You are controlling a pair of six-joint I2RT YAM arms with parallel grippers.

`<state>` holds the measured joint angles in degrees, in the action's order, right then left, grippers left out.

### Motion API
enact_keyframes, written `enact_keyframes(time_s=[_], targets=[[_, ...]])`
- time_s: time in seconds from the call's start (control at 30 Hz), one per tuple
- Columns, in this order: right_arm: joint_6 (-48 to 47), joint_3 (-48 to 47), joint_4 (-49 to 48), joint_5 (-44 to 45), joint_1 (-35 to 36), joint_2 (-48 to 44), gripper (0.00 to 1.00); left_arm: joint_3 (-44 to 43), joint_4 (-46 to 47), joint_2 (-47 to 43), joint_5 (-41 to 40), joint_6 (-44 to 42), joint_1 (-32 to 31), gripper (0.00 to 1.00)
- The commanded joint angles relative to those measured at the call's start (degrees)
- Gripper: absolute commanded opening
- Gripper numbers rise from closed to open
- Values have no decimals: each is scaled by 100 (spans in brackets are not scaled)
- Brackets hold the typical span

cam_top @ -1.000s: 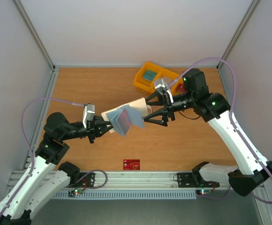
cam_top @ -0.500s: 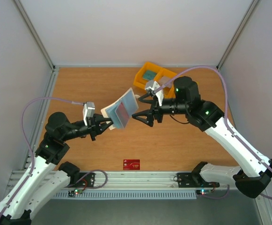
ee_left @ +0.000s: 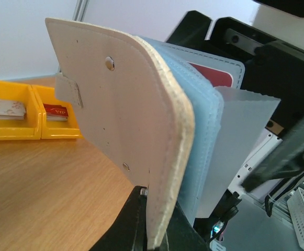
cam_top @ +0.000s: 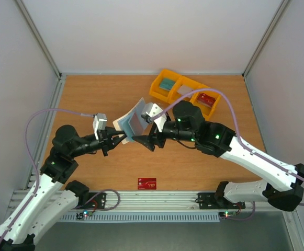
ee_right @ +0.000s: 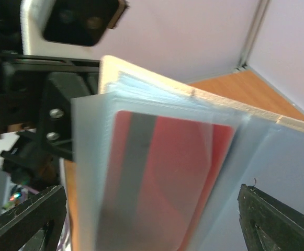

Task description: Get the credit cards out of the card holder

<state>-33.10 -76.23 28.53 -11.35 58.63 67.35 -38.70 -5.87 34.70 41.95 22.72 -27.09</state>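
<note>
The table [cam_top: 99, 94] lies under the holder [cam_top: 133, 119], which is lifted in the air above it. The right arm [cam_top: 246, 154] reaches to the holder from its right side, and the left arm [cam_top: 52, 172] from its left side. Behind the holder and to its right stands the yellow tray [cam_top: 155, 86] with 3 compartments. A tray card [cam_top: 206, 99], red, is in the compartment farthest from the holder.

The holder stands upright and fanned open, with the cream cover outside and pale blue leaves and clear sleeves [ee_left: 246, 130] inside. The left claw [cam_top: 121, 137] is pressed together on the lower edge of the holder and carries it. The right claw [cam_top: 141, 130] is spread wide, with 1 finger on each side of the holder's free leaves. I cannot see it touching them.

1 sleeved card [ee_right: 162, 178], red, sits in a clear sleeve of the holder. 1 loose card [cam_top: 147, 183], also red, lies flat on the table in front of the holder, well apart from it.
</note>
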Motion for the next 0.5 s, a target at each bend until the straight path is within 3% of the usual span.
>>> enact_keyframes(time_s=[0.0, 0.33, 0.47], targets=[[5, -327, -17, 468, 43, 341, 90, 30, 181, -35, -19, 19, -16, 0], [248, -385, -57, 415, 43, 586, 94, 42, 178, -50, -23, 4, -23, 0], [252, -378, -41, 585, 43, 612, 87, 87, 258, -77, -19, -4, -19, 0]])
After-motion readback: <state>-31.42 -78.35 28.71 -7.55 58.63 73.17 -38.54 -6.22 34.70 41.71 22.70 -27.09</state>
